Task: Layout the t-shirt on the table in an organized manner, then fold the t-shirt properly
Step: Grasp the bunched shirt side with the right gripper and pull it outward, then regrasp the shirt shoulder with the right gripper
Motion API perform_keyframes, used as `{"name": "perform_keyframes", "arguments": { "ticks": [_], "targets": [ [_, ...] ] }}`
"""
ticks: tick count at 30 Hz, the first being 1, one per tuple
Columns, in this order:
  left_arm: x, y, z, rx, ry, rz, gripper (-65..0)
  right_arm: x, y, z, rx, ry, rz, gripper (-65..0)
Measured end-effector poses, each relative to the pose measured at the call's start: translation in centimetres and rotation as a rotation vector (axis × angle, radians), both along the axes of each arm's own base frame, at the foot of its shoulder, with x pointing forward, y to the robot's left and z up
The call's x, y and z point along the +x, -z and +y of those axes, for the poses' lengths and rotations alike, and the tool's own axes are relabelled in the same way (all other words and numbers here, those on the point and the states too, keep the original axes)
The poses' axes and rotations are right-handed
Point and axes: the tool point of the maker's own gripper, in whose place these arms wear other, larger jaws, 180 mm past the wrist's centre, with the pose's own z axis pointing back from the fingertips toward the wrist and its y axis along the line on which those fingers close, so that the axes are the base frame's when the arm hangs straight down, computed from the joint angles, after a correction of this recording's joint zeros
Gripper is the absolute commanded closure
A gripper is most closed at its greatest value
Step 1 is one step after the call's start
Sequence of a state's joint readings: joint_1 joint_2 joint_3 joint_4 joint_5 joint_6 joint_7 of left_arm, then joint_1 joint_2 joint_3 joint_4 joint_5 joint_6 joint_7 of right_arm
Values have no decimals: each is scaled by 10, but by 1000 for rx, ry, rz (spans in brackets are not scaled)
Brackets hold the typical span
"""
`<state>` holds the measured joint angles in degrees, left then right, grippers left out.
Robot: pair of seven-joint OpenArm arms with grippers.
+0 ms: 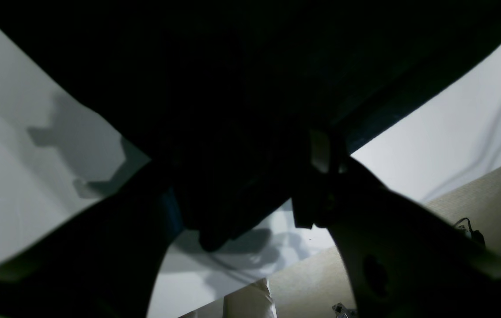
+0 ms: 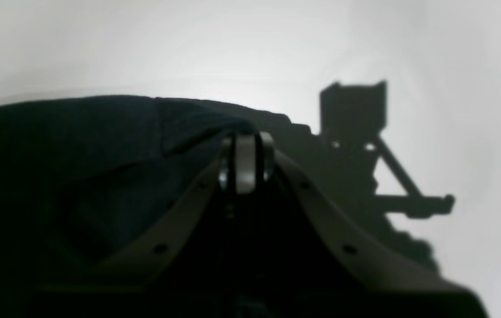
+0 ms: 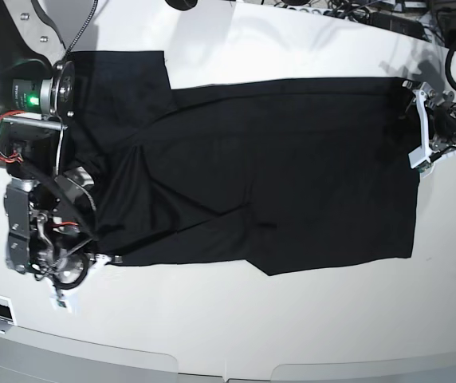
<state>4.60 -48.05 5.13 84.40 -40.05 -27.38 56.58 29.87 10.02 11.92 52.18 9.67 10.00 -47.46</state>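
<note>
Right claw [image 2: 246, 165] pinches t-shirt [image 3: 276, 175] edge on table [image 3: 236, 319].

Free table on the near side of the shirt

The shirt [image 3: 260, 175] covers the middle of the table [image 3: 236, 319]. Near of the shirt the white top is bare. Arms stand at both its ends, and cables [image 3: 355, 12] lie far of it.
</note>
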Motion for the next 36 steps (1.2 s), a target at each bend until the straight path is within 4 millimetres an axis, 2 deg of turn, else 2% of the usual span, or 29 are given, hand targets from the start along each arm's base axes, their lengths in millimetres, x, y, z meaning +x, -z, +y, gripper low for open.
{"name": "perform_keyframes", "arguments": {
  "ticks": [9, 13, 16, 18, 21, 22, 26, 30, 33, 34, 36],
  "targets": [
    [0, 0, 0, 0, 0, 0, -301, -15, 3, -54, -7, 236, 16, 0],
    [0, 0, 0, -1, 0, 0, -301, -20, 4, -66, -18, 296, 25, 0],
    [0, 0, 0, -1, 0, 0, -301, -20, 4, -66, -16, 293, 24, -6],
    [0, 0, 0, 0, 0, 0, -301, -17, 2, -59, -3, 236, 10, -126],
    [0, 0, 0, 1, 0, 0, -301, -12, 0, -53, 15, 196, -12, -357],
    [1, 0, 1, 7, 3, -2, -301, -9, -3, -50, 32, 175, -33, -389],
    [9, -4, 3, 19, 7, -22, -301, 6, -27, -51, 85, 89, -118, -390],
    [16, -8, 3, 19, 7, -40, -298, 17, -90, -50, 164, -102, -283, -390],
    [14, -8, -4, -15, 37, -31, -298, 7, -130, -43, 218, -248, -371, -390],
    [13, -8, -5, -18, 36, -32, -298, 0, -134, -42, 225, -272, -368, -390],
    [13, -8, -6, -19, 36, -31, -299, -16, -124, -47, 228, -287, -328, -390]
  ]
}}
